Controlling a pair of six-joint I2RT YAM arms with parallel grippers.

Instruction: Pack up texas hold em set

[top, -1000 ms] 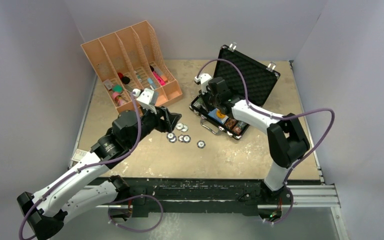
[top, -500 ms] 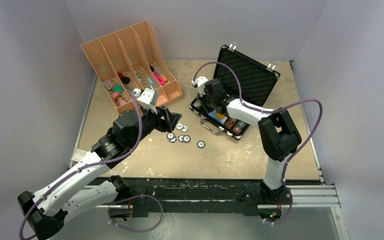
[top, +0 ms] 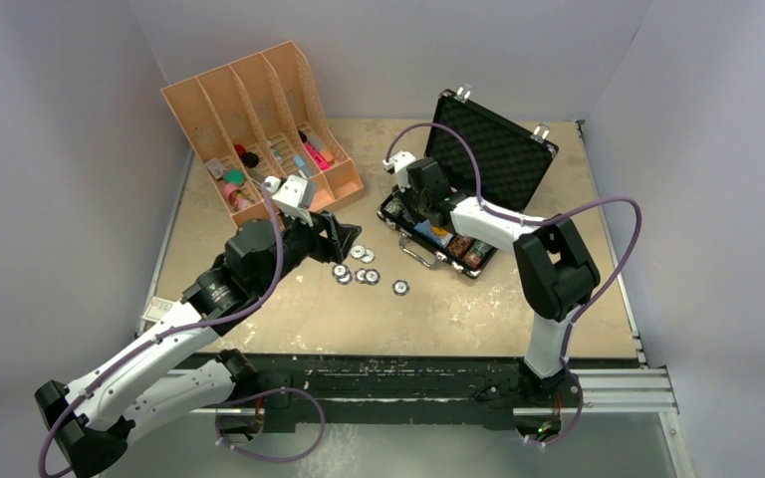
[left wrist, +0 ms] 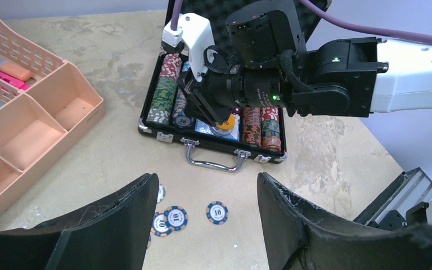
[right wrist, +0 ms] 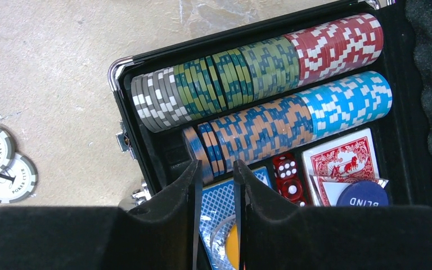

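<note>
A black briefcase [left wrist: 214, 144] lies open on the tan table [top: 458, 309], its silver handle [left wrist: 212, 163] facing the arms; everything below is placed from that case.

Nearest, in front of the case and to its left, the left gripper [left wrist: 208, 183] hovers above the table. Its jaws are wide apart with nothing between them.

Just beyond those fingers, several loose poker chips [top: 364, 269] lie flat on the table, near the case's handle and to its left. They are blue-and-white and grey-and-white.

Inside the case, rows of striped chips [right wrist: 259, 67] stand on edge in grey, green, red, orange and light blue. Beside them sit a pair of red dice [right wrist: 287, 174], a red-backed card deck [right wrist: 343, 157], a blue button marked BLIND [right wrist: 363, 194] and a yellow button [left wrist: 229, 120].

The right gripper [right wrist: 216, 171] points down into the case at the left end of the orange row. Its jaws stand a little apart; a blue-backed card deck [right wrist: 216, 214] shows through the narrow gap.

Behind, the case's foam-lined lid [top: 493, 149] stands raised. Far to the case's left, an orange slotted organiser [top: 259, 119] holds small items.
</note>
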